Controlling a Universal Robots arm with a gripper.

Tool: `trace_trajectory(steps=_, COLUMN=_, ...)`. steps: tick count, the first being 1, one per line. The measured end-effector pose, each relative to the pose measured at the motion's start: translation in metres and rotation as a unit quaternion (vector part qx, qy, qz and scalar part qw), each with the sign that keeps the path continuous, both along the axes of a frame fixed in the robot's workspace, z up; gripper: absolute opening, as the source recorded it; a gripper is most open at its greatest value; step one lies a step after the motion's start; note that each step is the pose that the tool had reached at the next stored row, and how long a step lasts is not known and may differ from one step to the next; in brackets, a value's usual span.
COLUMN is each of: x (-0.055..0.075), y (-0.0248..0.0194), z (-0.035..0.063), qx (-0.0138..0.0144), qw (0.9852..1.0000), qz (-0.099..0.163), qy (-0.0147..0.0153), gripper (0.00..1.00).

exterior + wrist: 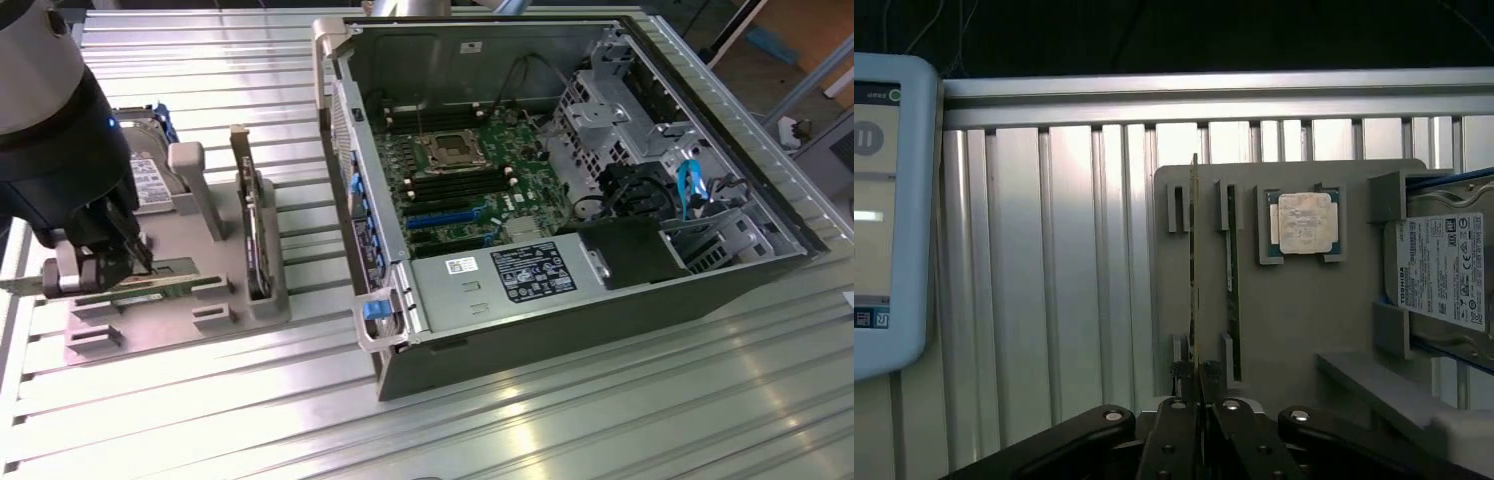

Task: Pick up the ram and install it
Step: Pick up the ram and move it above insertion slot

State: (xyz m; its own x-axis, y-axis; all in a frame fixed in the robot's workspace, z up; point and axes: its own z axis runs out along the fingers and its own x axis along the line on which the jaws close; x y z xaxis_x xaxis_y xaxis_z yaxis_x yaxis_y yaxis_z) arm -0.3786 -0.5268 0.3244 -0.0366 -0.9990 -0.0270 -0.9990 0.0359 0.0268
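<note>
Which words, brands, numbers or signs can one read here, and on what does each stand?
"TOSHIBA": on the white label of the hard drive, printed sideways; its other print is too small.
Pause sign (two bars): on the screen of the pale blue device.
Black label on the computer case: white print, too small to read.
Processor chip: markings too faint to read.

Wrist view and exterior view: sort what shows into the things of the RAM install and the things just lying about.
For the job:
ram, clamped in the shut gripper
grey parts tray
open computer case
motherboard inside it

Lying about:
second stick in the tray
processor chip
hard drive
tablet
</note>
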Motion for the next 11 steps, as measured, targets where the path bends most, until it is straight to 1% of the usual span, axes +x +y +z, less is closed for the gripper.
trace_trajectory(steps=2, x=0.000, y=0.0000, z=0.0031, qx=0.0000, qw=1.0000, qz=0.000, qy=0.0000, gripper=0.12)
trace_trajectory(steps=4, x=0.000, y=0.0000, z=0.0095, qx=0.0000, qw=1.0000, qz=0.000, qy=0.0000, gripper=0.12)
trace_trajectory(steps=7, x=0.000, y=0.0000, z=0.0167, qx=0.0000, qw=1.0000, qz=0.000, qy=0.0000, gripper=0.12)
trace_trajectory(steps=11, x=0.000, y=0.0000, z=0.0244, qx=0.0000, qw=1.0000, qz=0.000, qy=0.0000, gripper=0.12)
